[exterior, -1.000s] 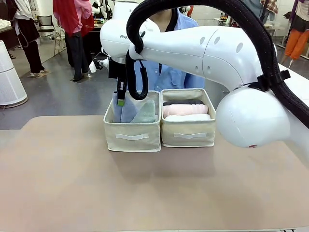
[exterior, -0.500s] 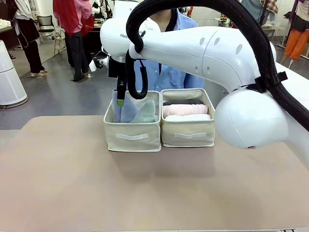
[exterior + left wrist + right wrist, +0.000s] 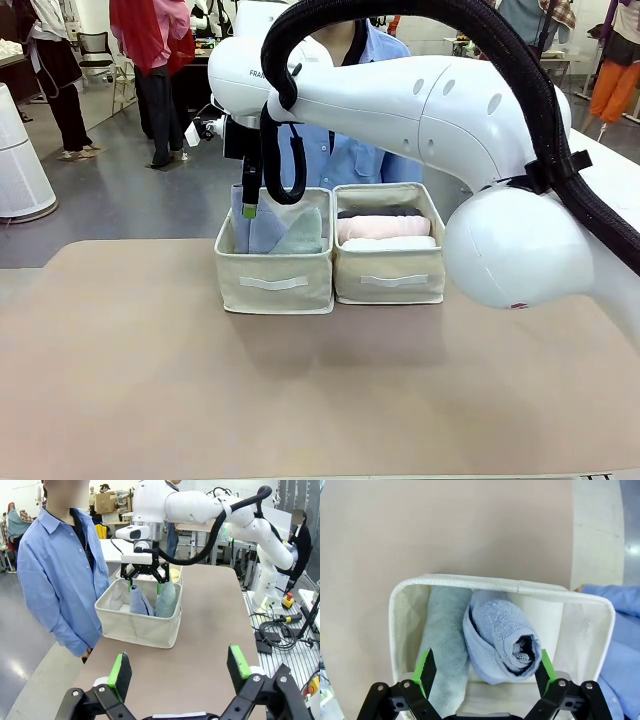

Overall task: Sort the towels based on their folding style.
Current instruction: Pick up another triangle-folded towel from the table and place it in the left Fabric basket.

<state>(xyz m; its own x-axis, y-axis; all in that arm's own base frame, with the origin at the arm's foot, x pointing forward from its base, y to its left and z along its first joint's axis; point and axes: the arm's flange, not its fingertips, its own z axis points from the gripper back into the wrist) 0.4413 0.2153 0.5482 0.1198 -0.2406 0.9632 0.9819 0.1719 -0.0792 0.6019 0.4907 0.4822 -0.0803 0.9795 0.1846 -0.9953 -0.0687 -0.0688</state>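
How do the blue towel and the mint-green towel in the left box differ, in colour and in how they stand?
The blue towel is periwinkle; the mint-green towel is pale green. In the right wrist view the blue towel shows its rolled open end, with a dark hollow, between the open right gripper fingers; the mint-green towel lies beside it along the box wall. Both are terry cloth, touching, in the same box.

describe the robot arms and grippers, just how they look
Both arms are glossy white with rounded joints. The right arm carries a thick black braided cable sleeve strapped along it, and black lettering near the wrist. Each gripper, right and left, is black with linked metal fingers tipped by bright green pads.
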